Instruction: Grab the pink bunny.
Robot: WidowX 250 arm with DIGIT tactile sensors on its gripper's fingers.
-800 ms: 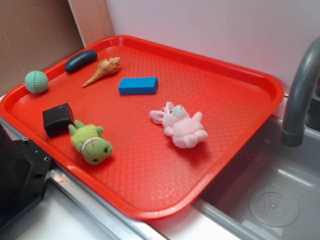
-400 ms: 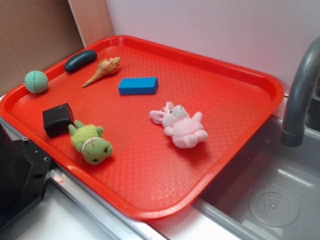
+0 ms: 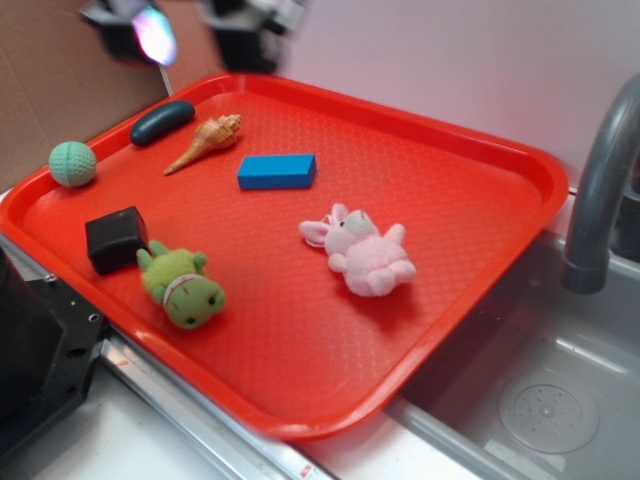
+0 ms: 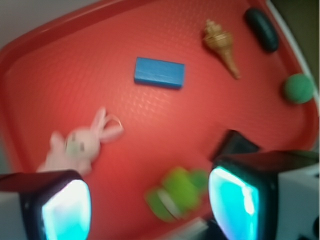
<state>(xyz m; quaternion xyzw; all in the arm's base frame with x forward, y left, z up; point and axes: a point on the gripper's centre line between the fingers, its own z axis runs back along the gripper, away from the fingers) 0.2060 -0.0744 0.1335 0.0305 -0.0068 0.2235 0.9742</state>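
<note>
The pink bunny (image 3: 360, 252) lies on its side in the middle of the red tray (image 3: 480, 215), ears pointing left. In the wrist view the pink bunny (image 4: 80, 145) shows at the lower left, partly behind the left finger. My gripper (image 3: 190, 25) is blurred at the top left of the exterior view, high above the tray's far corner and far from the bunny. In the wrist view my gripper (image 4: 150, 205) is open, its two glowing pads wide apart and nothing between them.
On the tray there are also a green plush toy (image 3: 182, 285), a black cube (image 3: 116, 238), a blue block (image 3: 277, 171), a seashell (image 3: 205, 140), a dark oval object (image 3: 161, 121) and a green ball (image 3: 73, 163). A sink (image 3: 545, 400) and faucet (image 3: 600, 180) are on the right.
My gripper has come into the exterior view at the top left, blurred by motion. The objects on the tray have not moved.
</note>
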